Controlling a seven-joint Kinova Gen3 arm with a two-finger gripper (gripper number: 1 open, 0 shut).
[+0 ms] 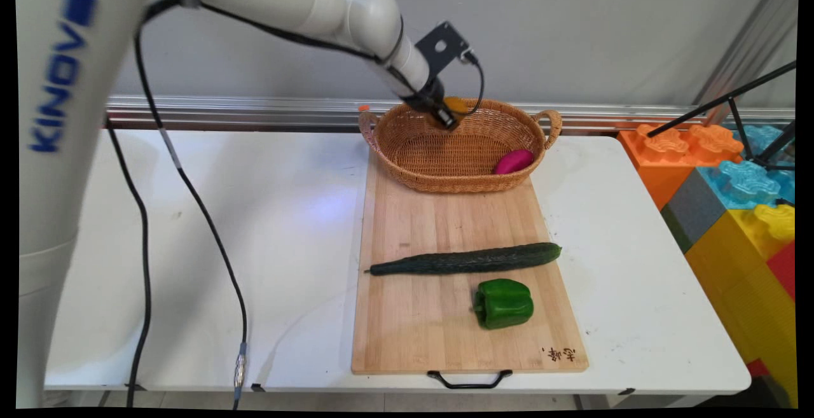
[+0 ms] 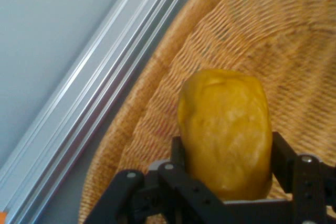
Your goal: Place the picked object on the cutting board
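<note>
On the white table (image 1: 280,227) lies a wooden cutting board (image 1: 445,316), carrying a wicker basket (image 1: 413,151), a cucumber (image 1: 464,259) and a green bell pepper (image 1: 503,303). My fingers (image 2: 181,153) grip a smooth yellow pepper (image 2: 226,129) above the basket's far rim; a magenta vegetable (image 1: 514,161) lies inside

A lab: white table (image 1: 191,246), aluminium framing (image 1: 254,109), big foam blocks (image 1: 744,214)
</note>
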